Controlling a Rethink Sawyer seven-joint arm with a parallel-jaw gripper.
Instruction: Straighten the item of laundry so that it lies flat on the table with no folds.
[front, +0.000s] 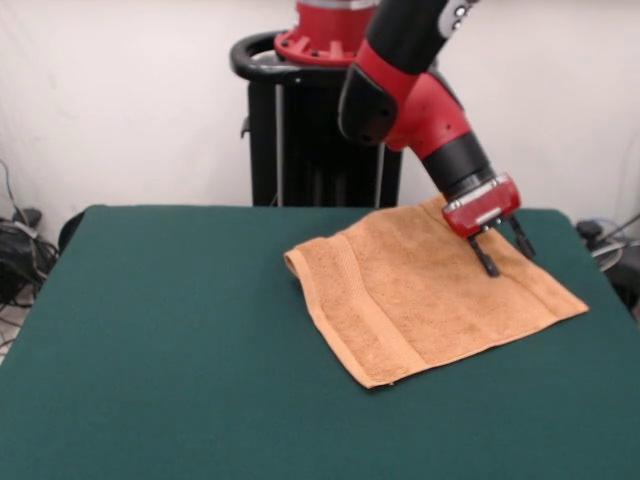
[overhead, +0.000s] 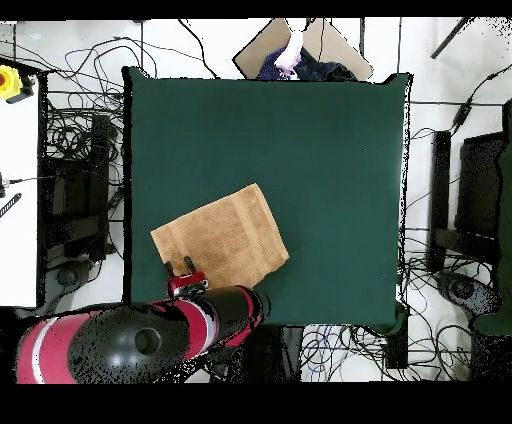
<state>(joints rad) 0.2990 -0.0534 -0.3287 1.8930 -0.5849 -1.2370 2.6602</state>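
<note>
While the red/black arm (front: 420, 90) reaches down from above, its pincer (front: 503, 250) hangs w/ both dark fingers (front: 486, 260) spread apart, nothing between them, tips at or just above the towel's (front: 430, 295) far right part; can't tell if they touch the cloth. Peach towel lies spread on the green tabletop (front: 160, 330), turned at an angle, toward the right side in front view, woven band running along its left edge. That left edge looks slightly raised and rolled at the far corner; rest looks flat. In overhead view the towel (overhead: 222, 238) sits near the tabletop's (overhead: 330, 150) bottom-left area, pincer (overhead: 180, 267) at the towel's lower-left edge. Cables on the floor round the tabletop.
</note>
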